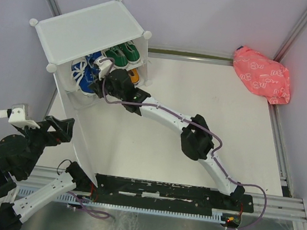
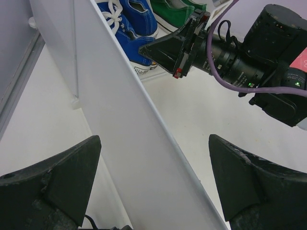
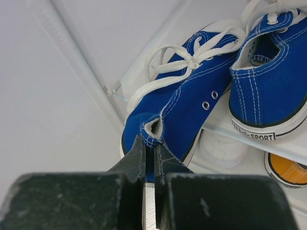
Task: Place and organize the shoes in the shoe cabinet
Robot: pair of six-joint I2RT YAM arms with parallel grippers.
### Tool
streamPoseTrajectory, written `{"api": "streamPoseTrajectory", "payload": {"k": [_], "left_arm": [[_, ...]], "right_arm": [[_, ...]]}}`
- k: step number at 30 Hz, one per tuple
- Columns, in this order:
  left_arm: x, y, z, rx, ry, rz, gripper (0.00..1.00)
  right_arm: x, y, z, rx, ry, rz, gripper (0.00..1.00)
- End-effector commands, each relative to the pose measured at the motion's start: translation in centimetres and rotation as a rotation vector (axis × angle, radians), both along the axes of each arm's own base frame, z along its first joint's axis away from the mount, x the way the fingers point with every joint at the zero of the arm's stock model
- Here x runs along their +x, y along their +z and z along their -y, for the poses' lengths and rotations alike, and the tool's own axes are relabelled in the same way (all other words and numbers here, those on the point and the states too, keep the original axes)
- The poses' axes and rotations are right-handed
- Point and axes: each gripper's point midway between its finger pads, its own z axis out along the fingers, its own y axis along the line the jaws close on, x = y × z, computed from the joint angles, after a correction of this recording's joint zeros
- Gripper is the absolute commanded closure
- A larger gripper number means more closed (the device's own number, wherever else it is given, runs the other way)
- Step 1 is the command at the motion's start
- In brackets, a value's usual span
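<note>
At the near left corner of the table (image 1: 212, 94), the left end effector (image 1: 56, 130) hangs released. Its fingers are spread wide, with the edge of a side panel of the shoe cabinet (image 1: 85, 28) running between them and apparently touching neither. Further in, the right arm reaches into the cabinet's open front, and the right end effector (image 3: 149, 148) is clenched on the heel collar of a blue sneaker (image 3: 177, 110). That sneaker appears to rest on the inner shelf (image 3: 249, 139), toe pointing inward, just beside its mate, the second blue sneaker (image 3: 268, 86). A shoe like this is probably light. Its canvas upper is soft and gives under the pinch, while the rubber sole stays stiff, so the heel rim is a sensible hold, and the loose white laces could catch on a panel edge. Two green sneakers (image 1: 122, 52) sit beyond the blue pair on the same level. Below the shelf, one white sneaker (image 3: 223, 148) and one orange sneaker (image 3: 288, 170) show, and their partners are hidden. The count in view is two blue, two green, one white and one orange sneaker, in one cabinet. At the far right corner lies a single pink patterned bag (image 1: 262, 75), well apart from everything else.
</note>
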Motion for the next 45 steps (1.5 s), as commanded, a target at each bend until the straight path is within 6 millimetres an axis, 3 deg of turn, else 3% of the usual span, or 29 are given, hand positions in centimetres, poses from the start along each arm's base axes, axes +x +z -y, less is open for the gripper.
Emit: {"api": "streamPoseTrajectory", "payload": {"k": [1, 5, 7, 11, 18, 21, 27, 31, 34, 36, 37, 40, 42, 45], "left_arm": [[0.1, 0.6, -0.1, -0.035, 0.017, 0.019, 0.01], [0.1, 0.6, -0.3, -0.037, 0.021, 0.023, 0.01], [0.0, 0.7, -0.4, -0.038, 0.021, 0.026, 0.01], [-0.2, 0.6, -0.7, -0.036, 0.029, 0.024, 0.01], [0.0, 0.3, -0.5, -0.032, 0.026, 0.017, 0.01], [0.2, 0.1, -0.3, -0.036, 0.027, 0.012, 0.01], [0.3, 0.2, -0.2, -0.043, 0.032, 0.009, 0.01], [0.5, 0.3, -0.1, -0.045, 0.034, 0.009, 0.01], [0.7, 0.2, 0.0, -0.044, 0.040, 0.005, 0.01], [0.8, 0.2, 0.0, -0.044, 0.046, 0.004, 0.01], [0.9, 0.3, 0.0, -0.043, 0.047, 0.005, 0.01], [1.1, 1.1, 0.2, -0.048, 0.047, 0.015, 0.01], [1.3, 1.6, 0.4, -0.048, 0.046, 0.019, 0.01], [1.5, 2.1, 0.5, -0.047, 0.044, 0.020, 0.01]], "right_arm": [[0.9, 6.6, -0.5, 0.183, -0.034, 0.067, 0.98], [1.6, 9.9, -1.0, 0.269, -0.050, 0.113, 0.98], [2.0, 10.4, -1.6, 0.304, -0.055, 0.126, 0.98], [3.2, 9.6, -2.2, 0.339, -0.095, 0.141, 0.98], [4.3, 6.4, -2.9, 0.331, -0.124, 0.136, 0.92], [4.6, 5.7, -3.1, 0.352, -0.139, 0.130, 0.82], [6.1, 5.4, -2.6, 0.383, -0.222, 0.148, 0.73], [6.1, 5.0, -2.6, 0.390, -0.207, 0.143, 0.53], [4.5, 6.0, -2.7, 0.387, -0.144, 0.144, 0.40], [3.4, 6.7, -2.1, 0.381, -0.107, 0.143, 0.32], [2.7, 8.1, -1.5, 0.395, -0.094, 0.149, 0.30], [1.4, 9.1, 0.4, 0.371, -0.080, 0.148, 0.26], [1.2, 9.9, 2.7, 0.365, -0.120, 0.153, 0.25], [3.1, 9.3, 7.7, 0.337, -0.264, 0.115, 0.23]]}}
